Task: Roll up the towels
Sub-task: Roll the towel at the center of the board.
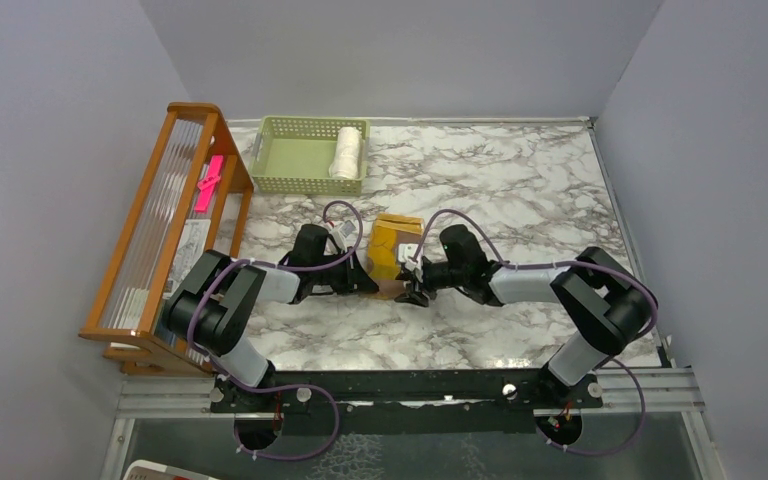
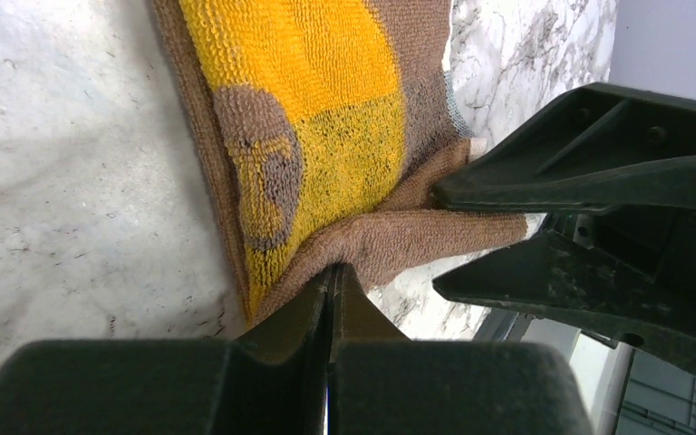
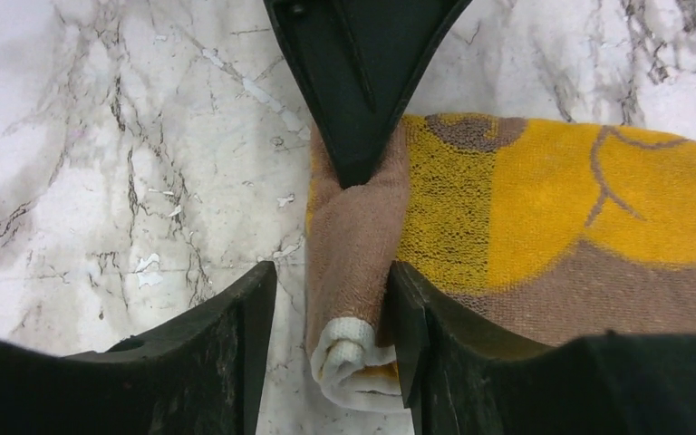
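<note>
The mustard-yellow towel (image 1: 397, 245) lies in the middle of the marble table, with its near edge curled into a thin brown roll (image 3: 353, 245) that has a white end. My left gripper (image 2: 331, 272) is shut on that rolled edge from the left. My right gripper (image 3: 333, 281) straddles the roll's white end, open. Its right finger (image 3: 408, 308) touches the cloth and its left finger (image 3: 254, 308) stands off it. In the top view the two grippers (image 1: 370, 283) (image 1: 415, 287) meet at the towel's near edge. The cream-white towel (image 1: 346, 152) lies rolled in the basket.
A pale green plastic basket (image 1: 290, 182) stands at the back left of the table. A wooden rack (image 1: 165, 230) with a pink item (image 1: 208, 182) runs along the left side. Grey walls close in the table on three sides.
</note>
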Robot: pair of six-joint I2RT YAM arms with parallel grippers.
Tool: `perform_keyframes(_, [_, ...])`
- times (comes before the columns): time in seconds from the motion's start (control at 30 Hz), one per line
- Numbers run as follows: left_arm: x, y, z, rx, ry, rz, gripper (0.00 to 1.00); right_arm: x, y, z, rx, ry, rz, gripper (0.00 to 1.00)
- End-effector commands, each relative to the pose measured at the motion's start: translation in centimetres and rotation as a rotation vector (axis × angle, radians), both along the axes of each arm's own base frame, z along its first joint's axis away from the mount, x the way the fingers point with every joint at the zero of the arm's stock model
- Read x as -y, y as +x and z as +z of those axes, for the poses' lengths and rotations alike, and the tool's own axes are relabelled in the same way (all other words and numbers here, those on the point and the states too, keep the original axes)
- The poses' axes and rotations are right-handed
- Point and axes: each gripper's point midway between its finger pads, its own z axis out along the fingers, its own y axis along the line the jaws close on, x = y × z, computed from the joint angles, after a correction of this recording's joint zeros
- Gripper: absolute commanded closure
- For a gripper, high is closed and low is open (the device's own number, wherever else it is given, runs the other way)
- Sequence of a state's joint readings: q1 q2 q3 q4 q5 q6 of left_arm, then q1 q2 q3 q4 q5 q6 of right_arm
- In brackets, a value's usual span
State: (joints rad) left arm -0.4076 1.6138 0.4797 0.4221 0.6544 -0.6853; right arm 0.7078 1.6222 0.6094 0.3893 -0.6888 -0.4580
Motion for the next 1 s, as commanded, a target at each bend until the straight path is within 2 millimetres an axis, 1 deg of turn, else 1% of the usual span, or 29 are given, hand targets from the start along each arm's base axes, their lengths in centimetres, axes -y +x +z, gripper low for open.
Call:
perform_keyframes(0.0, [-2.7, -1.0, -4.0, -0.065, 0.182, 0.054, 1.0, -0.3, 0.1, -0.7, -0.05, -0.025, -0.012, 0.56])
perform_keyframes(0.07, [-2.8, -1.0, -4.0, -0.068, 0.187, 0.06, 1.0, -0.1, 0.2, -0.9, -0.083, -0.034, -0.046, 0.67])
perform_keyframes(0.17, [-2.9, -0.8, -3.5, -0.062, 0.187, 0.069, 1.0, 0.1, 0.2, -1.2, -0.176, -0.065, -0.11, 0.93])
perform_keyframes(0.2, [-2.9, -0.7, -3.2, -0.057, 0.183, 0.074, 1.0, 0.1, 0.1, -1.2, -0.207, -0.073, -0.123, 0.98])
perform_keyframes(0.3, [-2.6, -0.2, -2.0, -0.037, 0.164, 0.087, 1.0, 0.3, -0.8, -1.1, -0.306, -0.058, -0.167, 0.99])
perform_keyframes(0.37, [-2.3, 0.2, -0.8, -0.019, 0.141, 0.089, 1.0, 0.4, -1.3, -0.4, -0.352, -0.011, -0.209, 0.99])
perform_keyframes(0.47, [-1.9, 0.7, 1.2, 0.021, 0.105, 0.093, 1.0, 0.8, -1.4, 0.1, -0.415, 0.055, -0.283, 0.99])
perform_keyframes(0.5, [-1.8, 0.8, 1.8, 0.032, 0.094, 0.093, 0.98, 1.0, -1.4, 0.1, -0.438, 0.075, -0.309, 0.99])
perform_keyframes(0.57, [-1.7, 0.8, 2.3, 0.041, 0.08, 0.091, 0.95, 1.4, -1.5, 0.0, -0.483, 0.113, -0.354, 0.99])
perform_keyframes(0.63, [-1.6, 0.7, 2.5, 0.039, 0.072, 0.084, 0.93, 1.7, -1.4, -0.1, -0.531, 0.15, -0.391, 0.99])
perform_keyframes(0.8, [-1.0, 0.2, 2.8, 0.028, 0.029, 0.069, 0.92, 2.0, -1.7, -0.5, -0.667, 0.218, -0.459, 0.99])
perform_keyframes(0.87, [-0.8, 0.1, 3.3, 0.033, 0.012, 0.064, 0.92, 2.3, -1.6, -0.7, -0.712, 0.248, -0.499, 0.99])
perform_keyframes(0.97, [-0.6, 0.2, 4.7, 0.058, -0.019, 0.058, 0.92, 2.9, -1.5, -1.2, -0.795, 0.291, -0.57, 0.99])
